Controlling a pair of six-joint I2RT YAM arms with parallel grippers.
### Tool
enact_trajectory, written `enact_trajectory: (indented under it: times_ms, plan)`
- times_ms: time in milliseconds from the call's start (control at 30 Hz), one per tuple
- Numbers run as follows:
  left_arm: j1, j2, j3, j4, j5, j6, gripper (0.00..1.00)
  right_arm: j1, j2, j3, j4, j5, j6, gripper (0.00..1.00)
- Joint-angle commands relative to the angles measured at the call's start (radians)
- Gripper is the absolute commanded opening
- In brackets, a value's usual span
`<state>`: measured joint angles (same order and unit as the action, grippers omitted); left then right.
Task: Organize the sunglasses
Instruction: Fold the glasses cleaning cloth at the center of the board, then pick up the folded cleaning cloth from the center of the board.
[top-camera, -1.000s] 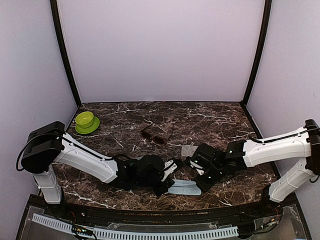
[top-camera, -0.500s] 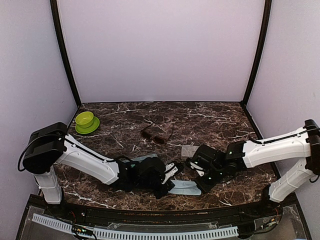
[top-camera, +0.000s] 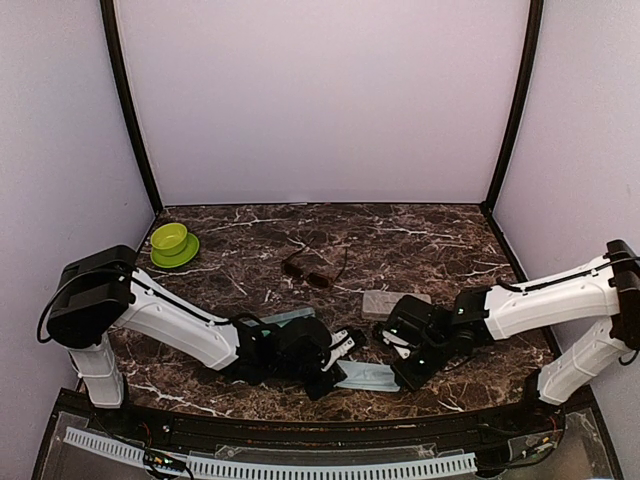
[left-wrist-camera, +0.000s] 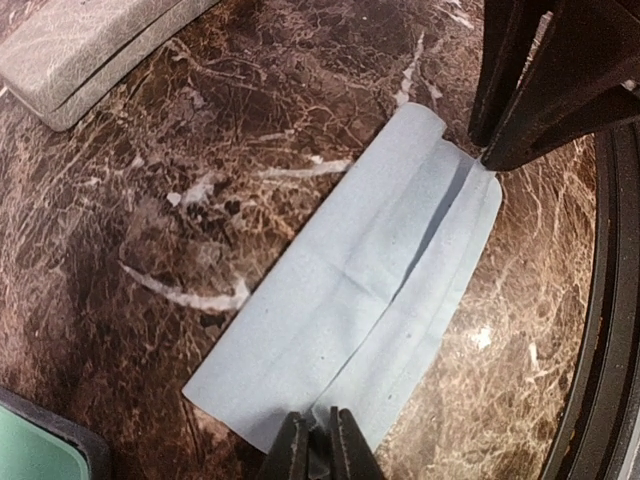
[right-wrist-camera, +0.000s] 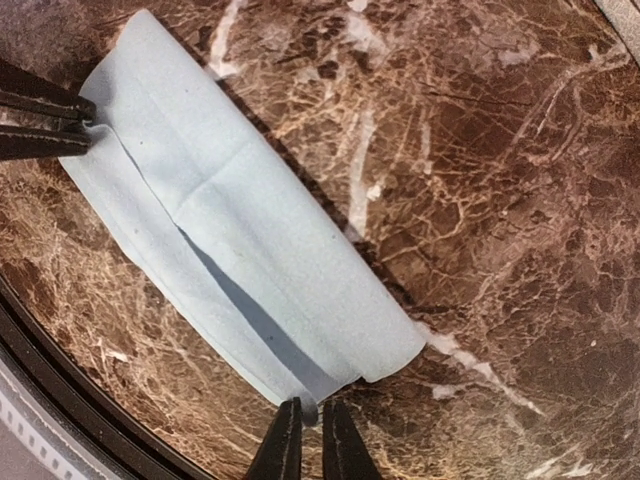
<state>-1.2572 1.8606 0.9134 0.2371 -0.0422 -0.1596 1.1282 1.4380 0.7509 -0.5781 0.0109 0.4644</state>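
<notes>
cloth pinched at both ends, sunglasses lying behind it

one pair of sunglasses (top-camera: 312, 272), thin-framed with dark reddish-brown lenses, lies on the dark marble table (top-camera: 450, 240). it is well behind the light-blue cloth (top-camera: 368, 376) and apart from both arms. the cloth lies flat near the table's front edge, folded lengthwise into a narrow strip with a crease running along it. the left gripper (left-wrist-camera: 318, 448) is at the cloth's left end, its jaws almost together with the cloth's edge nipped between the tips. the right gripper (right-wrist-camera: 310, 432) is at the cloth's right end, likewise closed to a sliver on the fold there. a grey-beige case (top-camera: 385, 302) sits just behind the cloth's right end. a green bowl (top-camera: 170, 240) on a matching saucer stands far behind and to the left of the cloth.
</notes>
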Motion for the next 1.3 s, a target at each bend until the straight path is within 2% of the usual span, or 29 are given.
enact_trajectory:
  times_ms: [0, 200, 367, 600, 767, 933, 1267]
  plan:
    - [-0.008, -0.004, 0.012, -0.038, 0.002, -0.010, 0.13, 0.016, -0.002, -0.012, 0.022, -0.027, 0.011, 0.11]
    - [-0.018, -0.019, 0.010, -0.045, 0.001, -0.014, 0.23, 0.028, -0.012, -0.020, 0.048, -0.045, 0.022, 0.12]
    - [-0.028, -0.037, 0.011, -0.060, 0.001, -0.019, 0.25, 0.040, -0.025, -0.029, 0.058, -0.059, 0.034, 0.13]
    - [-0.029, -0.108, -0.017, -0.064, -0.012, -0.028, 0.29, 0.042, -0.103, -0.035, 0.049, 0.009, 0.092, 0.16]
    - [-0.028, -0.156, -0.020, -0.059, 0.020, -0.027, 0.44, 0.001, -0.149, -0.042, 0.057, 0.048, 0.116, 0.25]
    - [-0.021, -0.177, -0.021, -0.053, 0.045, -0.023, 0.55, -0.088, -0.184, -0.065, 0.089, 0.040, 0.117, 0.29]
    - [0.115, -0.091, 0.067, -0.127, 0.227, -0.061, 0.56, -0.166, -0.152, -0.107, 0.176, -0.023, 0.086, 0.31]
